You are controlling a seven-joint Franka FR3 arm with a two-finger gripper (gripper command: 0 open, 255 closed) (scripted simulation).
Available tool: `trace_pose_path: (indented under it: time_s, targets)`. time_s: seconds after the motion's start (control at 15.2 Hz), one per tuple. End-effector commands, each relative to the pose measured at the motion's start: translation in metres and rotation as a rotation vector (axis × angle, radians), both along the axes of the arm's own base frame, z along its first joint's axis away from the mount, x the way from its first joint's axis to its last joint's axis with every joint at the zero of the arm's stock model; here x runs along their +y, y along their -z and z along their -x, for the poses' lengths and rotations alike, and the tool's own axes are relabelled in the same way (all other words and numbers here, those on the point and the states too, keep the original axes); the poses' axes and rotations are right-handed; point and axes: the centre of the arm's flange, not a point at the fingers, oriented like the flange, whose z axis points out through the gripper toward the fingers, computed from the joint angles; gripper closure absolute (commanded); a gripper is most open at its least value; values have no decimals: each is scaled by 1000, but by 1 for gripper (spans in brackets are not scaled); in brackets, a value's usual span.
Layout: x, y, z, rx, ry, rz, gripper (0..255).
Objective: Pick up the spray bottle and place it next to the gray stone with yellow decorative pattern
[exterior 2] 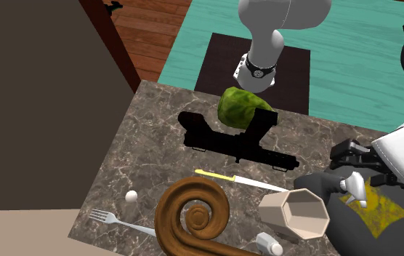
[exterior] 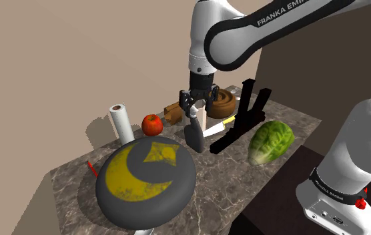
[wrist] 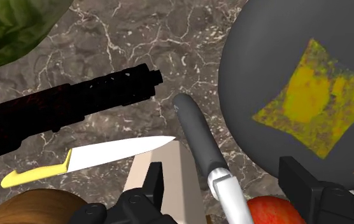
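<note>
The pincer [exterior: 197,107] gapes wide, clasping nothing, the spray bottle [exterior: 192,132] standing directly beneath it beside the gray stone [exterior: 144,180]; this looks like the release, so next it should lift straight clear.

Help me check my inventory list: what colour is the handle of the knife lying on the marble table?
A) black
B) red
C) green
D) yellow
D: the knife has a yellow handle and a plain white blade, and it lies beside the black gun-shaped object.
</note>
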Motion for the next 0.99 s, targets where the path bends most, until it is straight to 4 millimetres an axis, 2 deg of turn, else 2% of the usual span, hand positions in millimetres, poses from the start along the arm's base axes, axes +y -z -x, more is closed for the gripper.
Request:
trace_pose_path:
  time_s: [0.0, 0.13, 0.4, 0.92]
  targets:
    - [0, 0, 0, 0, 0, 0, 0]
    - [0, 0, 0, 0, 0, 0, 0]
    - [-2, -50, 3, 0, 0, 0, 0]
    - [-2, -50, 3, 0, 0, 0, 0]
